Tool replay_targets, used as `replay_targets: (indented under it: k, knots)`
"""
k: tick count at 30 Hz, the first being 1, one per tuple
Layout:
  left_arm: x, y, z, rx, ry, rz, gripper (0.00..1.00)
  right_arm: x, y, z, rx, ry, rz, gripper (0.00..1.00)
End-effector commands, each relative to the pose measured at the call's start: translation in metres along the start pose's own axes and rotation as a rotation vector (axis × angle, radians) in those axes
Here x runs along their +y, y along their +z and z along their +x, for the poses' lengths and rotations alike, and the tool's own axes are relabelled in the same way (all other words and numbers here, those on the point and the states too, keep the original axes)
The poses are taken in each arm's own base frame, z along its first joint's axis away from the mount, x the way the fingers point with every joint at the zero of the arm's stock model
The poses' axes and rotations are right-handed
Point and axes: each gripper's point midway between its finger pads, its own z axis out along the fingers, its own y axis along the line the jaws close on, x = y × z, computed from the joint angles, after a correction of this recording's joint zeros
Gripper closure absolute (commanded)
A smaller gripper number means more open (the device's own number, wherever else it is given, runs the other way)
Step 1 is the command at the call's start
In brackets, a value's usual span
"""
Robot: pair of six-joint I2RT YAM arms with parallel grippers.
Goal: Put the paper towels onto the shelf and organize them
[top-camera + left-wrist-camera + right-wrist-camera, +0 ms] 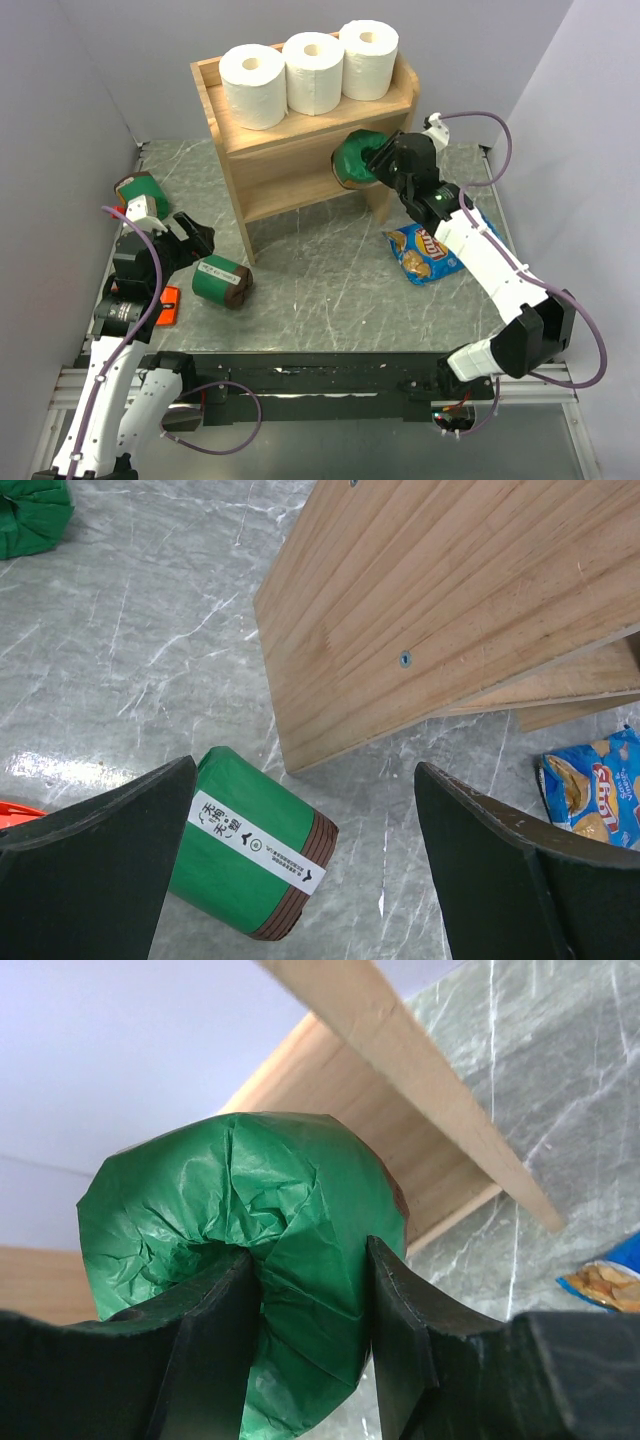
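Jaws of my right gripper (pixel 312 1270) pinch a crumpled green package (pixel 230 1180) at the right end of the shelf (pixel 232 190), lower tier. My left gripper (pixel 305 775) hangs spread over another green package (pixel 225 865). All three paper towels (pixel 310 70) stand on top, so that part seems done.

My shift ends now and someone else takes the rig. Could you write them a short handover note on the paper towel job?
Left tool: open, empty, hovers over a green package lying on the table.
Right tool: shut on a second green package, at the right end of the shelf, in its lower tier's opening.
Paper towels: all three upright in a row on the shelf's top tier.
Done: towels look placed and lined up.
Left: probably only to set down the held package and back off. A third green package lies by the left arm.
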Motion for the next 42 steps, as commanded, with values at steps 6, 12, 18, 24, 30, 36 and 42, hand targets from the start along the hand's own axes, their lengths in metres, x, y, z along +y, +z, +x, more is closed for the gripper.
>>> replay_targets:
  k: [6, 12, 18, 24, 30, 36, 42]
  knots:
    - [-0.008, -0.002, -0.012, -0.043, 0.011, 0.035, 0.04, 0.032, 0.008, -0.046, -0.163, 0.145, -0.025, 0.65]
    - [-0.008, -0.003, -0.012, -0.043, 0.011, 0.034, 0.04, 0.028, 0.017, -0.043, -0.168, 0.159, 0.008, 0.62]
    - [-0.007, -0.002, -0.012, -0.041, 0.009, 0.031, 0.04, 0.024, 0.016, -0.047, -0.175, 0.173, 0.057, 0.56]
    - [-0.007, -0.002, -0.012, -0.039, 0.009, 0.032, 0.04, 0.027, 0.011, -0.056, -0.202, 0.169, 0.047, 0.56]
    - [-0.007, -0.001, -0.012, -0.039, 0.009, 0.029, 0.04, 0.03, 0.014, -0.055, -0.191, 0.158, 0.059, 0.5]
    - [-0.007, 0.0, -0.011, -0.036, 0.009, 0.028, 0.04, 0.032, 0.016, -0.057, -0.193, 0.146, 0.062, 0.44]
    - [-0.007, 0.0, -0.011, -0.035, 0.008, 0.03, 0.04, 0.03, 0.019, -0.055, -0.192, 0.137, 0.073, 0.42]
